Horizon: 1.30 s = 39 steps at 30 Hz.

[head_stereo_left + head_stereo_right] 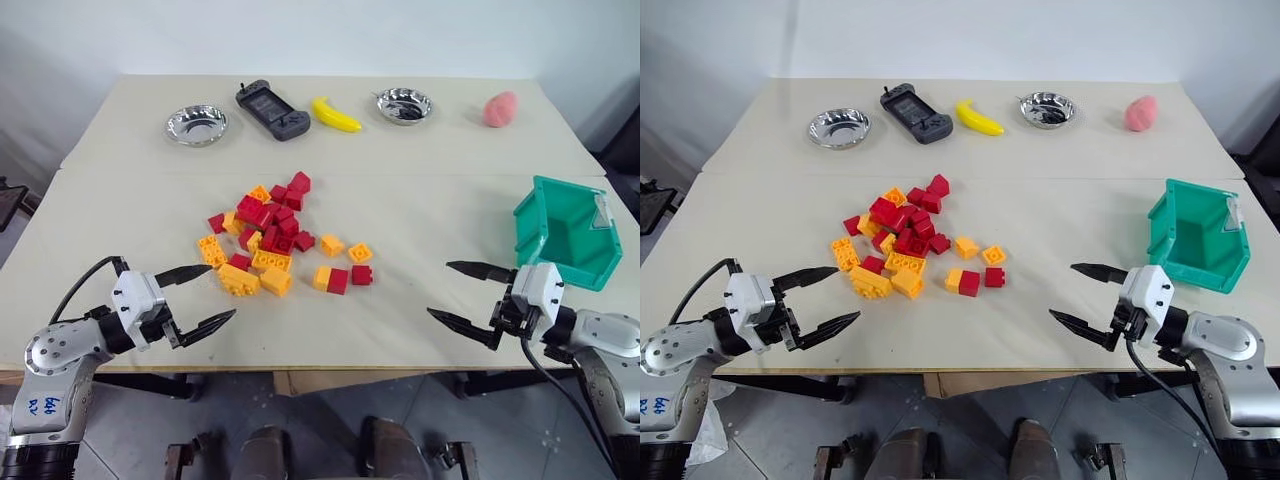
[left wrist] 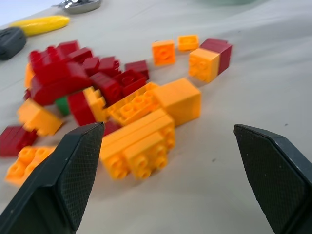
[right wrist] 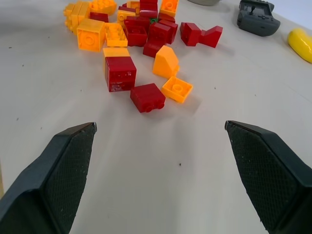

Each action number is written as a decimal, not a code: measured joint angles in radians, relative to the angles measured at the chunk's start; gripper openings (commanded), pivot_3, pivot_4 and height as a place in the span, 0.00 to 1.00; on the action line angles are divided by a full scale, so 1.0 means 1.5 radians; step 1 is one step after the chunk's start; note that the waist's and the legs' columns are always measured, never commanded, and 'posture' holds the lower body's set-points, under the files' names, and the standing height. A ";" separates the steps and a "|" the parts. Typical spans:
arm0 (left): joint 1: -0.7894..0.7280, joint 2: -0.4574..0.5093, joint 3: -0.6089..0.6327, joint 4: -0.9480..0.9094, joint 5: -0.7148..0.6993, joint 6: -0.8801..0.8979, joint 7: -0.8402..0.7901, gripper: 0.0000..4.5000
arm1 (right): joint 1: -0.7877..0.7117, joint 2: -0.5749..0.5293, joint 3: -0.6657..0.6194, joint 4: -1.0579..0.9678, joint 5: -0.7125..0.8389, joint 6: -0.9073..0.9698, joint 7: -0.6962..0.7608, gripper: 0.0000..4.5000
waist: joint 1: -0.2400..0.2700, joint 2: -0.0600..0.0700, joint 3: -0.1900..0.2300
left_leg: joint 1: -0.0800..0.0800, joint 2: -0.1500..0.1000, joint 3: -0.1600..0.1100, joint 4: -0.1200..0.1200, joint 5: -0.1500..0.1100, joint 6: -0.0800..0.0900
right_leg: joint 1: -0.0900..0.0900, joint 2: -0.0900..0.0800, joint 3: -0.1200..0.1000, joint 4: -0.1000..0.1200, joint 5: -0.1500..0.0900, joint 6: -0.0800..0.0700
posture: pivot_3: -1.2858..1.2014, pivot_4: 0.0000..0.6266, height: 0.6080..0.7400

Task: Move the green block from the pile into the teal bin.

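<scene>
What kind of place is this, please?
Probably a robot test bench indoors: a plain table against a white wall, laid out with toy bricks, a teal bin and steel bowls.

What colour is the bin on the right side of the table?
Teal green. The bin shows best in the left eye view, near the right gripper.

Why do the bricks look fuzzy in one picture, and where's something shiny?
In the left wrist view the pile is smeared and soft, especially its far red bricks. In the right wrist view the bricks look crisp. In the left eye view the two steel bowls glint with bright reflections.
</scene>
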 measured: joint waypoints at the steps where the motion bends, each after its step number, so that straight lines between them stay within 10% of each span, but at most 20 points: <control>1: -0.001 0.000 0.000 0.001 0.000 0.002 0.007 1.00 | 0.000 0.003 0.001 0.000 -0.001 0.000 -0.003 0.98 | 0.000 0.000 0.000 | 0.000 0.000 0.000 0.000 0.000 0.000 | 0.000 0.000 0.000 0.000 0.000 0.000 | 0.52 0.24 1.00; 13: 0.031 0.013 0.131 0.118 -0.057 0.047 0.038 1.00 | -0.103 0.094 0.055 -0.078 0.042 0.078 -0.081 0.98 | -0.006 0.000 0.000 | 0.000 0.001 0.000 0.000 0.000 0.000 | -0.001 0.000 0.000 0.000 0.000 0.000 | 0.52 0.24 1.00; 27: -0.139 0.000 -0.028 0.062 -0.070 0.080 -0.072 0.02 | -0.120 0.068 0.055 -0.063 0.023 0.091 -0.055 1.00 | 0.015 0.000 0.000 | -0.001 0.001 0.000 0.003 -0.001 0.000 | 0.000 0.001 0.000 0.001 0.000 0.000 | 0.52 0.24 1.00; 39: -0.498 -0.117 -0.213 0.446 0.126 0.076 0.017 0.01 | -0.117 0.082 0.058 -0.087 0.015 0.085 -0.090 1.00 | 0.007 -0.001 0.000 | -0.002 0.000 0.000 0.004 -0.001 0.001 | 0.000 0.001 0.000 0.001 0.000 0.000 | 0.52 0.24 1.00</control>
